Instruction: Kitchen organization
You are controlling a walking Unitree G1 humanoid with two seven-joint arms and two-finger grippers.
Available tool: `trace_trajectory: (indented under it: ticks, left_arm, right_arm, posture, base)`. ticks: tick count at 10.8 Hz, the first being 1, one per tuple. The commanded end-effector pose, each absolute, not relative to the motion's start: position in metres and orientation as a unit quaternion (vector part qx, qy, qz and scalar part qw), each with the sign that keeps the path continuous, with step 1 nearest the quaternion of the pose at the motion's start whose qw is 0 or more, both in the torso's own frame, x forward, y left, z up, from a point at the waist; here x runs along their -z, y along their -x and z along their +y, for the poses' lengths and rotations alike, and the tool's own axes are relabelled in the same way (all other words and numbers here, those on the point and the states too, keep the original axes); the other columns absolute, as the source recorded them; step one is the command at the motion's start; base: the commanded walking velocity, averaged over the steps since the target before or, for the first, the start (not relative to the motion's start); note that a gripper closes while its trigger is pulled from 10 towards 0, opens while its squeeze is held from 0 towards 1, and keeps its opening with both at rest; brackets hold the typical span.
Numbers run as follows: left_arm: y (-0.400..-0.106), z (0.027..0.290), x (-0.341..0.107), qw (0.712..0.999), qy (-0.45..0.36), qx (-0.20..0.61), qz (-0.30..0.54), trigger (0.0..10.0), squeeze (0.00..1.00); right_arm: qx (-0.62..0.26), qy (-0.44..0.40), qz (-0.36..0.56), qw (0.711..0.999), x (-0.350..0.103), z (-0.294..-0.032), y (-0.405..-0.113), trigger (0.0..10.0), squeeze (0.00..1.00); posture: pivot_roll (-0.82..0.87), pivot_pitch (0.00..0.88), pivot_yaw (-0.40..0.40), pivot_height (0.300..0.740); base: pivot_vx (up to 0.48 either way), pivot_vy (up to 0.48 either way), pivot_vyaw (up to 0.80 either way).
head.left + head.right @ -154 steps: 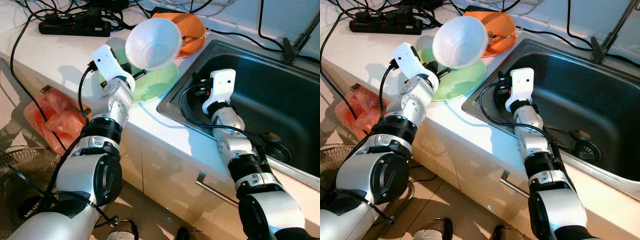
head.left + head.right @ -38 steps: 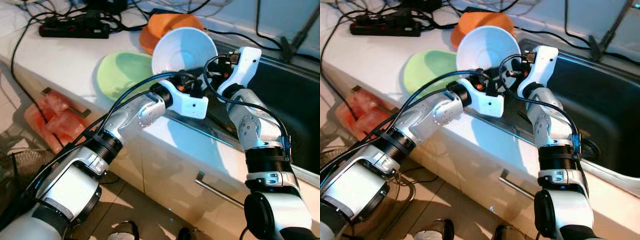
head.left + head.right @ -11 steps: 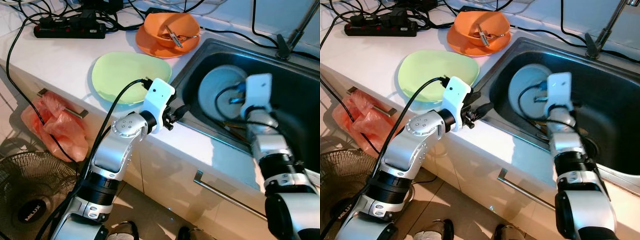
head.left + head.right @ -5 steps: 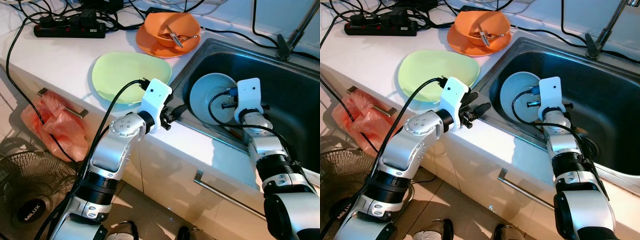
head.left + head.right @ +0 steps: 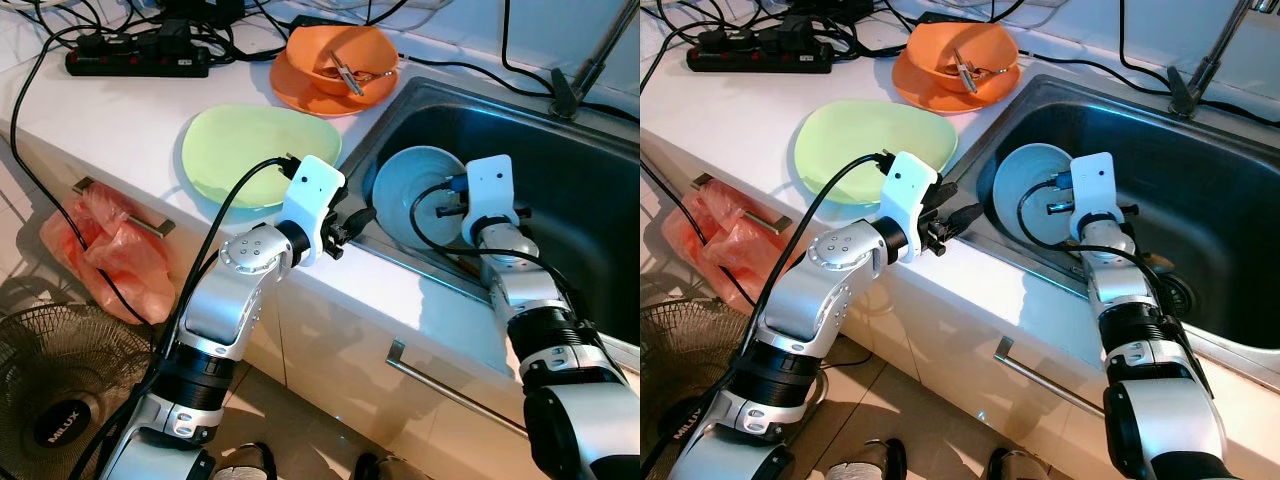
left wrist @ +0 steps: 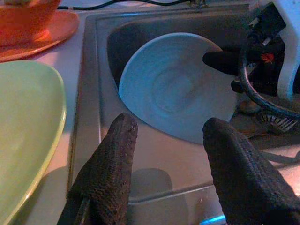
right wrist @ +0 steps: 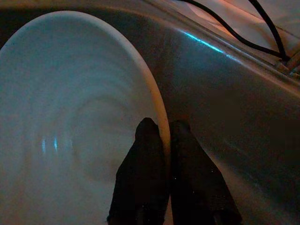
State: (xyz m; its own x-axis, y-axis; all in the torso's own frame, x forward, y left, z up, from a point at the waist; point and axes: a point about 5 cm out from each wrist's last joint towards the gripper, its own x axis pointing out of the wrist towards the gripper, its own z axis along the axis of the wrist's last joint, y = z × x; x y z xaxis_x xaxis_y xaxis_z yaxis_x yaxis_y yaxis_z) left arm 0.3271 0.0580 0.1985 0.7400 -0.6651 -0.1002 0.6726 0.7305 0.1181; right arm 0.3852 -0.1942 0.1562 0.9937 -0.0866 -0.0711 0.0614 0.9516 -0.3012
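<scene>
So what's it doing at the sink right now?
Right gripper shut on bowl rim, bowl down in sink. Left gripper open, over the sink edge. Spoon on sink floor beside the arm.

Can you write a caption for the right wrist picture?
Right gripper pinching the rim of a round white bowl inside the steel sink.
</scene>
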Motion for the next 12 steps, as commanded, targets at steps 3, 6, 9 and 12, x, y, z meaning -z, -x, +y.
trace_trajectory:
  ticks: [3,6,9,12]
  left_arm:
    - [-0.326,0.056,-0.199,0.927,-0.072,0.366,0.027,10.0,0.00]
    - [-0.327,0.059,-0.199,0.930,-0.073,0.360,0.025,10.0,0.00]
    - [-0.328,0.060,-0.202,0.934,-0.073,0.350,0.017,10.0,0.00]
    - [-0.336,0.072,-0.231,0.951,-0.068,0.297,-0.050,10.0,0.00]
  right_arm:
    - [0.028,0.147,0.039,0.988,-0.157,-0.190,-0.387,10.0,0.87]
    - [0.027,0.142,0.037,0.989,-0.158,-0.189,-0.387,10.0,0.89]
    - [0.024,0.141,0.033,0.989,-0.159,-0.186,-0.388,10.0,0.00]
    - [0.010,0.112,-0.005,0.994,-0.170,-0.177,-0.390,10.0,0.00]
  posture:
    - [0.08,0.112,-0.012,0.740]
    - [0.08,0.118,-0.014,0.740]
    - [0.08,0.115,-0.016,0.740]
    - [0.08,0.111,-0.016,0.740]
  base:
    - [0.000,0.000,0.00]
    - [0.000,0.000,0.00]
    - [0.000,0.000,0.00]
    - [0.000,0.000,0.00]
